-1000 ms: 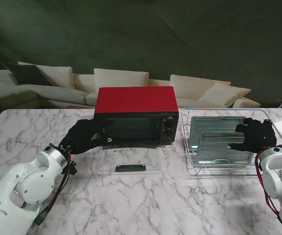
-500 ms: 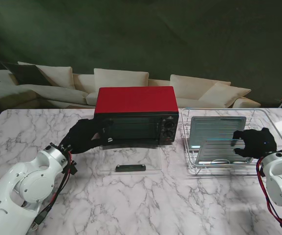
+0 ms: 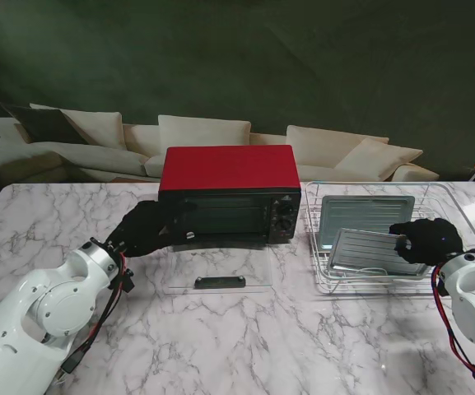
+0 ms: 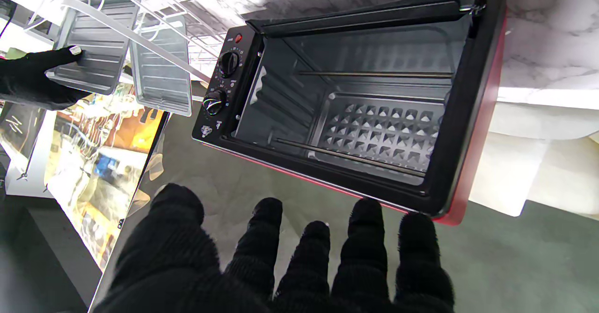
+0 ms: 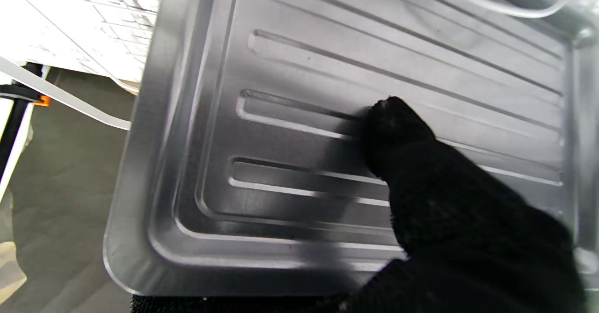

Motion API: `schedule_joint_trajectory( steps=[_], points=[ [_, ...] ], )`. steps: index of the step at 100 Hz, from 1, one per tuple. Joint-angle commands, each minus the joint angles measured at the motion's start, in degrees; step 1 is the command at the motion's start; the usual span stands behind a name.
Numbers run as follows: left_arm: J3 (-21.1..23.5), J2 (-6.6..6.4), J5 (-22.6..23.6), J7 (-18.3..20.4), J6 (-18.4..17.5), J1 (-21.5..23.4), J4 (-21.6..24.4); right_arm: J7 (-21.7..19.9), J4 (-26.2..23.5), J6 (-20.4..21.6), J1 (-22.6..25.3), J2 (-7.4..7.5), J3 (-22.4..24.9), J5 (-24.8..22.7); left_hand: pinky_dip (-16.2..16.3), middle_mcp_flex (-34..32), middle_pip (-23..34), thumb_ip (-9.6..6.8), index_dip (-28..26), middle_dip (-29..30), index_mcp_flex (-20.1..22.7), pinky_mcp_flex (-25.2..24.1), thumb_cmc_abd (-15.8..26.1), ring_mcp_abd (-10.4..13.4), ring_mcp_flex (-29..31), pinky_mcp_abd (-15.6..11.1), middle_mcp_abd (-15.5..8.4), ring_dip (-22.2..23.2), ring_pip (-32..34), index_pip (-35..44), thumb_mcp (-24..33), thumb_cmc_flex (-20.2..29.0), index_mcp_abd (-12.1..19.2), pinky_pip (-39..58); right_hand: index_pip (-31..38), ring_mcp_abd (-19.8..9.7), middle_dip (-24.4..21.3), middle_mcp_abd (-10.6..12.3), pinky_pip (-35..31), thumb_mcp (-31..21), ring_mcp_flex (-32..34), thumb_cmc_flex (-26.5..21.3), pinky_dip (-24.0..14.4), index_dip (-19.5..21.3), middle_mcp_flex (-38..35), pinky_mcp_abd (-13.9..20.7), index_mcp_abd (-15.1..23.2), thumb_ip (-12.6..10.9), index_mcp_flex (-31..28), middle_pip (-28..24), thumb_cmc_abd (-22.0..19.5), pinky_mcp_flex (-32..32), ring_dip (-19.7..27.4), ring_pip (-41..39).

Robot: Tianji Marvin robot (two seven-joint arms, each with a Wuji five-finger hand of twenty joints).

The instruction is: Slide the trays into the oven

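Now lifting the first tray out of the rack

Clearly the right hand (image 3: pixel 425 239) pinches the front tray (image 3: pixel 369 250), tilted inside the wire rack (image 3: pixel 315 247) on the desk (image 3: pixel 245 337). A second tray (image 3: pixel 367 211) stands behind it. The left hand (image 3: pixel 146 230) is spread, holding nothing, and probably rests against the oven (image 3: pixel 225 191), whose door (image 3: pixel 219 271) lies open. Next the tray must clear the rack and go level toward the cavity.

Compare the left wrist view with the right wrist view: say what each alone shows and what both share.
Only the left wrist view shows the open, empty red-and-black toaster oven, its two control knobs, the second ribbed metal tray and the spread, black-gloved left hand. Only the right wrist view shows the gloved thumb pressed on the tray's grooves up close. Both show the right hand gripping one ribbed silver tray.
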State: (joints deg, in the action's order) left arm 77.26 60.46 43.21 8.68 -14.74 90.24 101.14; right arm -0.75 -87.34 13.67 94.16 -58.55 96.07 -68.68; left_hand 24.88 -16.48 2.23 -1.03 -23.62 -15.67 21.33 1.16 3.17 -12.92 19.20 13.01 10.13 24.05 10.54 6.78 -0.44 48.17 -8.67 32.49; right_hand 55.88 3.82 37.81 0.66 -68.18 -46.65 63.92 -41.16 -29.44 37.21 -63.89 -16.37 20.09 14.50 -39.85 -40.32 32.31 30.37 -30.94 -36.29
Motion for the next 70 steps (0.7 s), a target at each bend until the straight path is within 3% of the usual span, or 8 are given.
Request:
schedule_joint_trajectory(
  steps=[1,18,46,67,70],
  points=[
    [-0.20,-0.04,-0.01,1.00,-0.36,-0.36,-0.15,0.23,-0.54,0.42,0.46,0.13,0.49,0.23,1.32,-0.62,0.40,1.21,-0.59,0.53,1.27,-0.34,2.48,-0.19,-0.04,0.55,-0.74,0.24,-0.16,-0.11,-1.25,0.31,0.12,-1.88,2.96,3.06,4.46,-0.28,-1.77,-6.52,5.19,-4.37,-1.02,3.47,-4.49,-1.89,5.45,-2.67,-7.22,-8.34,-5.95,-0.02,-4.76,-11.60],
    [-0.04,-0.05,-0.20,1.09,-0.80,-0.50,-0.15,-0.67,-2.89,3.12,1.35,0.06,2.80,1.04,1.31,-0.68,0.41,1.18,-0.59,0.52,1.30,-0.29,2.54,-0.25,0.02,0.45,-0.74,0.25,-0.12,-0.09,-1.18,0.43,0.05,-1.82,2.55,3.48,7.50,-0.58,-2.91,-8.18,4.71,-4.25,-1.54,7.70,-4.47,-1.18,5.21,-3.45,-9.19,-8.81,-6.96,0.65,-5.20,-14.52],
    [-0.02,-0.09,-0.75,1.61,-0.66,-0.77,0.03,-1.28,-5.94,7.79,2.11,-0.14,6.26,3.33,1.25,-0.81,0.45,1.19,-0.57,0.51,1.14,-0.25,2.52,-0.27,-0.03,0.25,-0.71,0.25,-0.11,-0.15,-1.22,0.31,0.16,-1.75,2.72,3.68,8.95,-1.30,-3.65,-9.02,5.13,-4.39,-1.91,9.41,-4.49,-1.21,4.42,-3.81,-9.66,-9.29,-7.24,2.32,-5.80,-15.60],
    [-0.20,-0.20,-2.47,2.86,-1.67,-2.42,0.08,-5.56,-11.65,11.32,2.92,-0.18,9.88,6.05,1.62,-0.49,0.04,1.17,-0.30,0.75,-1.39,0.42,2.32,-0.18,0.36,-0.38,0.53,0.41,0.21,-1.07,-1.31,-0.11,0.07,-0.72,2.49,3.82,9.41,-2.02,-5.28,-8.92,7.16,-4.44,-2.36,9.91,-4.93,-2.97,3.96,-3.76,-9.66,-9.66,-7.71,5.27,-6.06,-16.45],
    [-0.22,-0.23,-2.71,3.12,-1.88,-2.72,0.14,-6.29,-12.52,11.87,3.01,-0.17,10.35,6.57,1.68,-0.05,-0.43,1.16,0.01,1.03,-3.60,0.62,2.05,-0.44,0.49,-0.62,0.95,0.43,0.27,-1.98,-1.37,-0.28,0.26,-0.49,2.45,3.94,9.42,-2.15,-5.61,-8.89,7.57,-4.48,-2.42,9.99,-5.15,-3.40,3.81,-3.74,-9.64,-9.78,-7.72,5.66,-6.12,-16.71]
  ],
)
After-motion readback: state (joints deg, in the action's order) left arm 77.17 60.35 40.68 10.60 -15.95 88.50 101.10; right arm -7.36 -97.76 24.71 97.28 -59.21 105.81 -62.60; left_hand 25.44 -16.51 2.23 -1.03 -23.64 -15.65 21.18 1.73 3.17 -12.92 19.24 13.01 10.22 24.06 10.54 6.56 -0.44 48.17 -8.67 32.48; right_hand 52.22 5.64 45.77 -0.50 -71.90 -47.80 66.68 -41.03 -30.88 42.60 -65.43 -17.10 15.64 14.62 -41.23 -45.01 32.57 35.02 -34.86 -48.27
